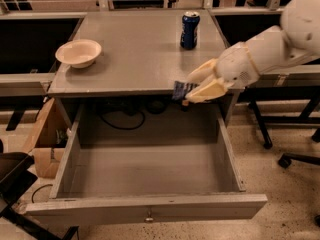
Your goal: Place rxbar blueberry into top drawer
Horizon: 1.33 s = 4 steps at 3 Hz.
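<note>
My gripper [196, 86] is shut on the rxbar blueberry [181, 90], a small dark navy-blue wrapper that sticks out to the left of the cream fingers [206, 91]. The gripper holds it at the front right edge of the grey tabletop [135, 49], above the back of the top drawer [145, 174]. The drawer is pulled fully open, a wide shallow grey box with a small metal knob [148, 218] at the centre of its front panel. Nothing lies in the drawer.
A blue drink can [189, 29] stands at the back right of the tabletop. A cream bowl [78, 52] sits at its left. Black cables hang behind the drawer. A cardboard box [44, 136] stands on the floor at the left, chair legs at the right.
</note>
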Tool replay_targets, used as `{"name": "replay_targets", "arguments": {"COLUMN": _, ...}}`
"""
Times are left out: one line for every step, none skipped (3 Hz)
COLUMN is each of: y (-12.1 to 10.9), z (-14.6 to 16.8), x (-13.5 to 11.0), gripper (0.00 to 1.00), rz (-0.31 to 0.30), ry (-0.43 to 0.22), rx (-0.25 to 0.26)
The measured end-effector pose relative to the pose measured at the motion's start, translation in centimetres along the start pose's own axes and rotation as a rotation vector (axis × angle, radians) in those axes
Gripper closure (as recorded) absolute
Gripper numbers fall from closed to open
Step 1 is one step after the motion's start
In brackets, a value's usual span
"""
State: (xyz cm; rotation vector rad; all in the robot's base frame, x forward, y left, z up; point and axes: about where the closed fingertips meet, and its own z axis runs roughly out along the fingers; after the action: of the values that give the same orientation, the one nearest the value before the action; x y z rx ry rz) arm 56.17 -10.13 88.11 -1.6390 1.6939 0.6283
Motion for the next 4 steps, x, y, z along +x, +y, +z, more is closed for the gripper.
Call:
{"name": "replay_targets", "arguments": {"y": 2.5, "z": 5.3, "x": 1.9, "gripper": 1.00, "rz": -0.037, "ry": 0.062, "rx": -0.037}}
{"name": "replay_targets", "arguments": {"y": 4.9, "z": 11.6, "x": 4.9, "gripper": 1.00, "rz": -0.100, "ry": 0.138, "rx": -0.065}}
{"name": "replay_targets", "arguments": {"y": 5.4, "z": 16.5, "x": 9.1, "gripper": 1.00, "rz": -0.120, "ry": 0.142, "rx": -0.090}}
{"name": "replay_targets", "arguments": {"y": 4.9, "z": 18.5, "x": 11.6, "gripper": 1.00, "rz": -0.096, "ry": 0.119, "rx": -0.098}}
